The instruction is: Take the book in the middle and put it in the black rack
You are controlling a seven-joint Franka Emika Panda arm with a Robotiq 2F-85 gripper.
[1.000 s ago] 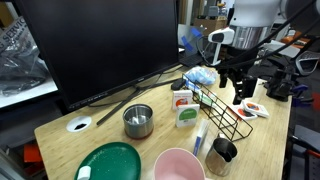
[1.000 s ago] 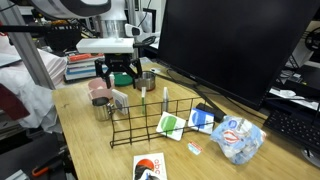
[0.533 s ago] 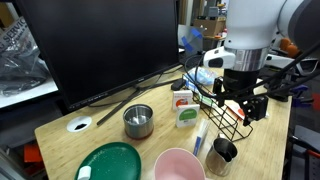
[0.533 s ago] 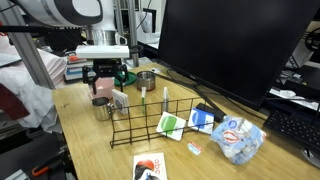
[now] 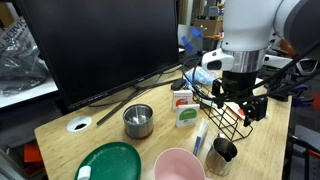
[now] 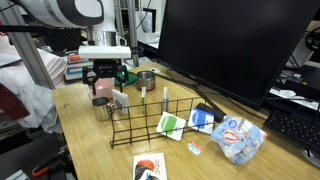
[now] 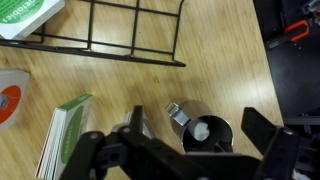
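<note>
The book (image 5: 187, 115), a small white booklet with a green patch, stands beside the black rack (image 5: 228, 115) on its monitor side. Both also show in an exterior view, the book (image 6: 172, 125) behind the rack's wires (image 6: 150, 128). In the wrist view the green cover (image 7: 25, 12) stands on the near side of the rack bars (image 7: 110, 35). My gripper (image 5: 240, 106) hangs open and empty over the rack's end, away from the book. It also shows in an exterior view (image 6: 105, 88). In the wrist view its jaws (image 7: 185, 150) straddle a small handled cup (image 7: 205, 128).
A dark-red-topped booklet (image 5: 181, 97) stands behind the book. An orange-red-marked booklet (image 5: 252, 108) lies flat past the rack. A steel cup (image 5: 138, 120), pink bowl (image 5: 178, 165), green plate (image 5: 110, 163) and large monitor (image 5: 100, 45) are around.
Over the last second my gripper came down and moved along the rack toward the small cup. In the last half second it has barely moved. It stayed open.
</note>
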